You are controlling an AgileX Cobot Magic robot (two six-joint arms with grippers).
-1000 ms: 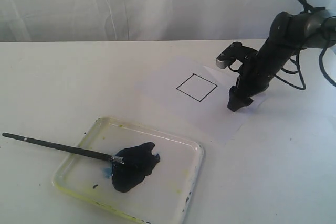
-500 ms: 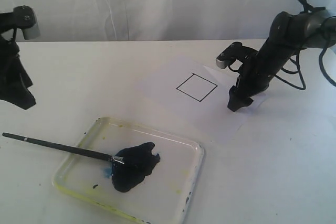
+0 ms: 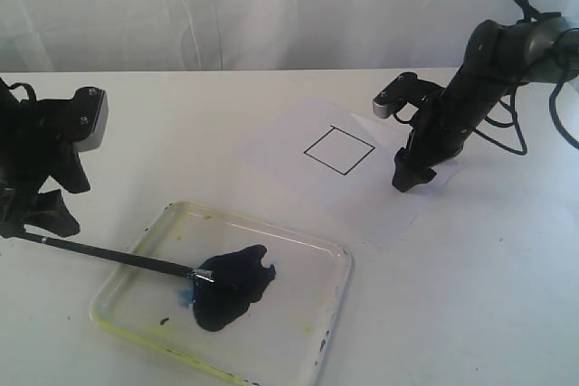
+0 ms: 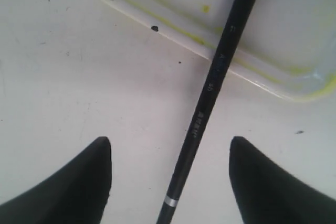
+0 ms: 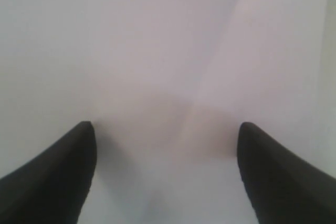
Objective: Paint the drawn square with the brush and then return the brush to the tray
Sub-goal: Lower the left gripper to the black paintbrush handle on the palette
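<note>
Exterior: long thin dark-handled brush (image 3: pixel 118 258) lies tip in blue-black puddle (image 3: pixel 231 294) of shallow clear plastic tray (image 3: pixel 345 264), handle end out over white counter (image 3: pixel 181 133). Small black-outlined square (image 3: pixel 338 150) is unpainted.
Left wrist: left hand (image 4: pixel 169 153) released, straddling handle, which sits nearer one finger; closing could roll brush away.
Right wrist: right hand (image 5: pixel 165 140) released, empty, above white paper (image 5: pixel 157 51).

Drawn square (image 3: pixel 339 150) blank, brush (image 3: pixel 118 257) tip in tray (image 3: pixel 294 300) paint puddle (image 3: pixel 226 291), handle overhanging rim
</note>
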